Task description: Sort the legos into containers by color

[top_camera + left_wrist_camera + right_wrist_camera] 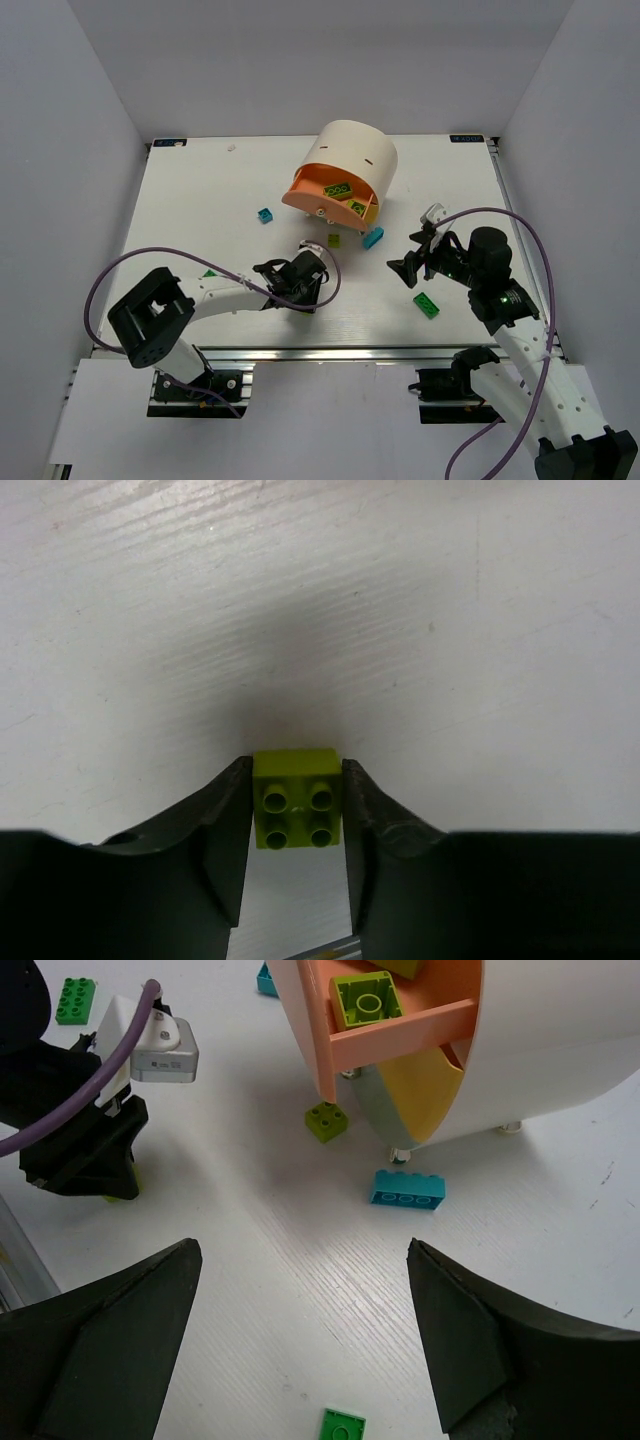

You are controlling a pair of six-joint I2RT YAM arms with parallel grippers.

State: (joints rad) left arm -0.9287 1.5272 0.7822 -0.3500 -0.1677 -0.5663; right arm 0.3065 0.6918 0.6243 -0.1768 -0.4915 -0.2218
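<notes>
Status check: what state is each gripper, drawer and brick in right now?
left gripper: jaws closed on the clamped brick
clamped brick: lime, on the table
right gripper: jaws wide open, empty
orange drawer: pulled out, lime bricks inside
teal brick: loose beside the drum
free lime brick: loose on the table
dark green brick: loose on the table
</notes>
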